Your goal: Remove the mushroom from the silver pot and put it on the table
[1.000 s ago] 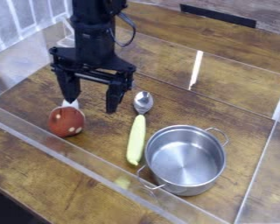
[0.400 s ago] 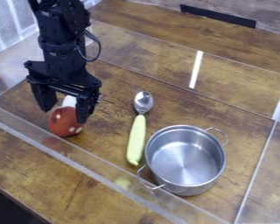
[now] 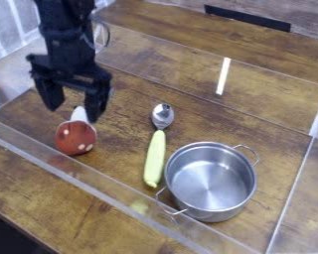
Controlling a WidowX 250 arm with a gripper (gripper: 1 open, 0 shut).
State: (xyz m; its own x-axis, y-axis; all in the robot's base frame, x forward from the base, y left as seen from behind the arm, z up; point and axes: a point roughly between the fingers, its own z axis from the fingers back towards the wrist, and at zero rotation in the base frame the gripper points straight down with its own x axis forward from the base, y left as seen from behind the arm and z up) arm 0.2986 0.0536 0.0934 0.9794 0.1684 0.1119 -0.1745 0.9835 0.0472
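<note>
- The claw [image 3: 69, 103] hangs in the upper left of the frame, pointing down at the bench [image 3: 189, 69].
- Its two black fingers [image 3: 49, 97] stand wide apart, and nothing is held between them.
- The mushroom [image 3: 77, 138] lies on the bench at the left, just below the claw.
- Its red-brown cap faces the bottom of the frame, and its white stem points up toward the claw.
- The stem tip sits near the gap between the fingers. I cannot tell if a finger touches it.
- The pot [image 3: 211, 180] sits at the lower right of the frame, well apart from the mushroom.
- The pot is shiny and upright, and its inside shows only bare metal.
- One small handle sticks out at the pot's upper right, and another at its lower left.
- A spoon [image 3: 155, 149] lies between the mushroom and the pot.
- Its yellow handle runs down toward the bottom of the frame, and its silver bowl is at the top end.
- The spoon handle lies just beside the pot's left rim.
- Clear walls [image 3: 95, 184] stand around the bench, and one runs along the lower left in front of the mushroom.
- The bench is dark brown wood with lines in it.
</note>
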